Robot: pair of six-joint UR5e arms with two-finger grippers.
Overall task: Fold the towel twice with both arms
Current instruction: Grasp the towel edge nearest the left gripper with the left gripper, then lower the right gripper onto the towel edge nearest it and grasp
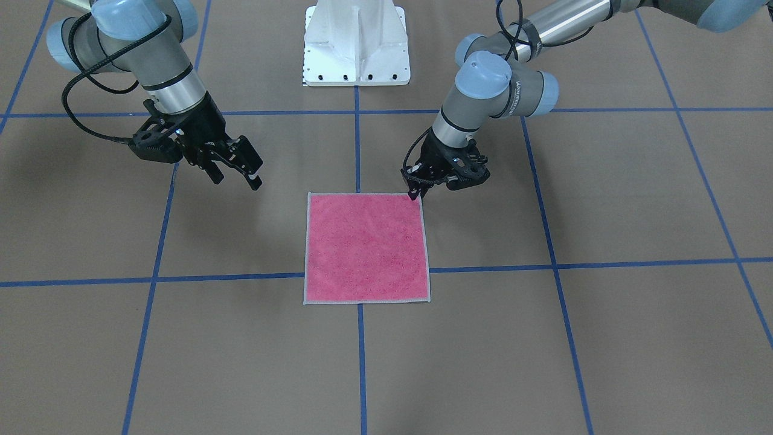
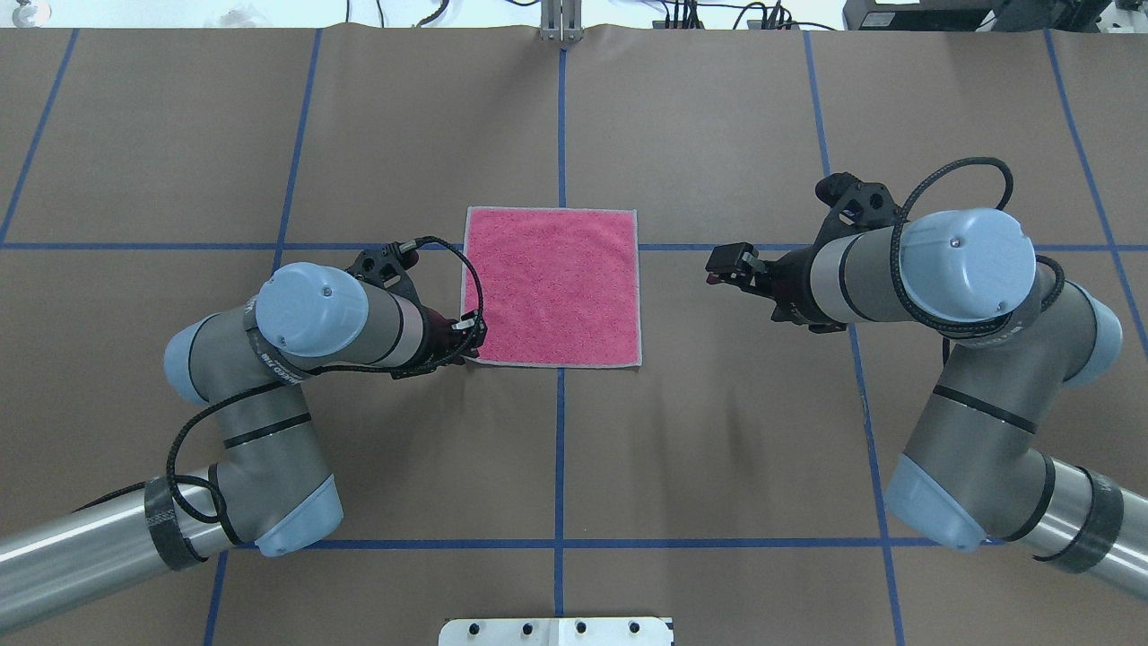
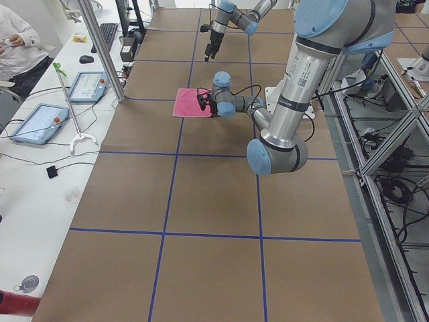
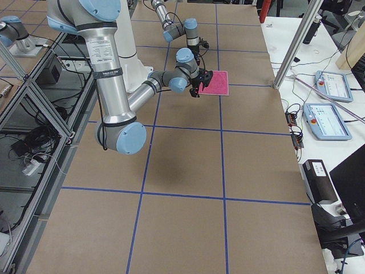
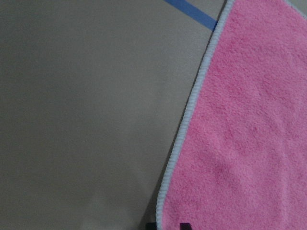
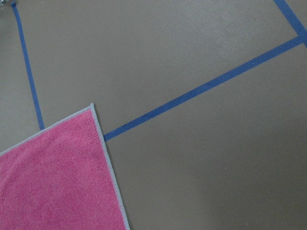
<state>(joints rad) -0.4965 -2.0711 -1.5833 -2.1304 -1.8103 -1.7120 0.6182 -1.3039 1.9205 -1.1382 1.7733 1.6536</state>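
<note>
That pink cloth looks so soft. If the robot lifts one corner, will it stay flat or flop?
Probably flop: the towel shows a fluffy terry pile and lies flat against the table, so it should drape from a lifted corner. It looks thin, so likely light. Pushed, it would probably bunch rather than slide.

Towel (image 1: pixel 366 248): square, unfolded, flat on the table (image 1: pixel 604 362), pink face up, light grey edging all round.
Left arm (image 1: pixel 483 84) reaches low; left pincer (image 1: pixel 415 193) tips at the towel's robot-side corner, grip unclear.
Right arm (image 1: pixel 151 54): right pincer (image 1: pixel 237 179) spread, off the towel.
</note>
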